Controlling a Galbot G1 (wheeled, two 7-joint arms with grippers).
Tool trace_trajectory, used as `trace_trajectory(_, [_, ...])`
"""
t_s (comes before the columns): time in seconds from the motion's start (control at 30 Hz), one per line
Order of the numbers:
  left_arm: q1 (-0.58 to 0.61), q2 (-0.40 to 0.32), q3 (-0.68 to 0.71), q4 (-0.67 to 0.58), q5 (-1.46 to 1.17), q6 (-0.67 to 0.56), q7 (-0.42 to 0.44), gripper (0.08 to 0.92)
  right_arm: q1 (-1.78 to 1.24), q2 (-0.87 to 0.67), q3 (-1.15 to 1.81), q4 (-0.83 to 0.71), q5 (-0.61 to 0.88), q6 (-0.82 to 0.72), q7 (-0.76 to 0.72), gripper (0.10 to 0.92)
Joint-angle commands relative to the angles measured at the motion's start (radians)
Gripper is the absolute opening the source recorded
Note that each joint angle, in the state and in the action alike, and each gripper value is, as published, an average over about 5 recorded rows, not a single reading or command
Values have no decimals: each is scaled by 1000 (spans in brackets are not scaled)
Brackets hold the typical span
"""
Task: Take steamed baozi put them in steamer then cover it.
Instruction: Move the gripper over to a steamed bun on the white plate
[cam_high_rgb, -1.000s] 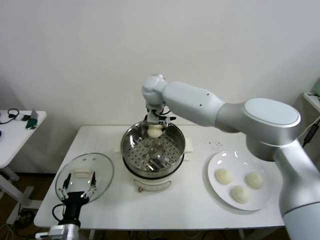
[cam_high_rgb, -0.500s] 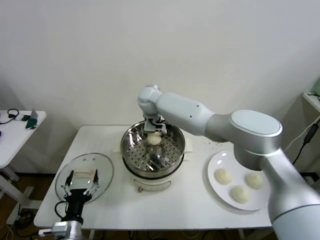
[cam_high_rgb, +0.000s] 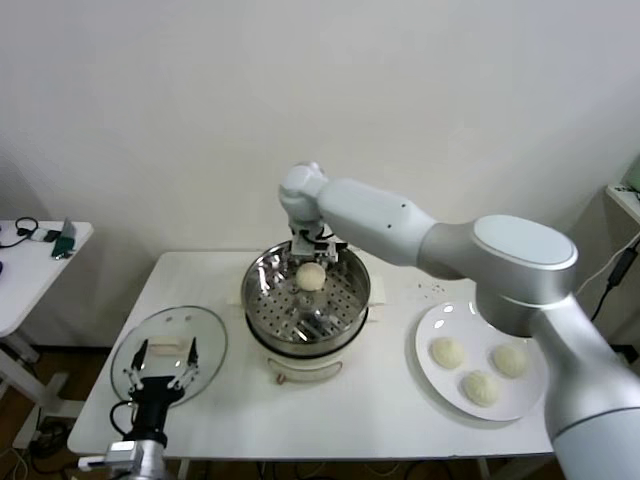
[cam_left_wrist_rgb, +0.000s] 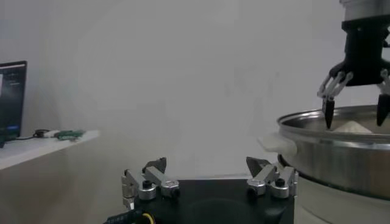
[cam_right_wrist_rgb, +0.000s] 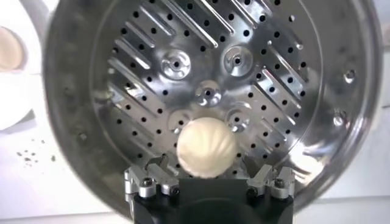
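Note:
The steamer (cam_high_rgb: 262, 300) stands mid-table on its white base. One baozi (cam_high_rgb: 311, 277) lies at the back of the perforated floor; in the right wrist view the baozi (cam_right_wrist_rgb: 206, 146) sits between the spread fingers without touching them. My right gripper (cam_high_rgb: 318, 252) is open just above it, and its fingers also show over the steamer rim (cam_left_wrist_rgb: 329, 131) in the left wrist view. Three more baozi (cam_high_rgb: 480, 388) lie on the white plate (cam_high_rgb: 470, 325) at the right. My left gripper (cam_high_rgb: 161, 360) is open and empty, held well above the table at the front left over the glass lid (cam_high_rgb: 205, 335).
The lid lies flat on the table left of the steamer. A small side table (cam_high_rgb: 40, 250) with odds and ends stands at the far left. A wall is close behind the table.
The baozi has left my right gripper and now rests on the steamer floor. The right gripper has opened and lifted slightly. The left arm has hardly moved.

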Motion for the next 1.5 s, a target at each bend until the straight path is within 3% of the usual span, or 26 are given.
trace_trajectory(0.03, [5,1,7,-10,14,9,-3,823,207,-216,-108,166,353,-147,-5,823])
trace_trajectory(0.23, [10,11,15,-26,19,15,-2,823,313,-460,-254,232,729,-434,149,823])
trace_trajectory(0.4, [-3,12,24,-22,27,22,-4,823,374,-641,-365,362,848,-707,249,823])
trace_trajectory(0.67, [-3,17,34,-10,39,21,-6,823,315,-844,-444,462,812,-829,166,823])
trace_trajectory(1.27, [4,21,6,-6,46,29,-9,823,-298,-907,-67,432,504,-814,205,823])
trace_trajectory(1.5, [14,15,10,-8,67,27,-10,823,-413,-858,60,357,472,-804,231,823])
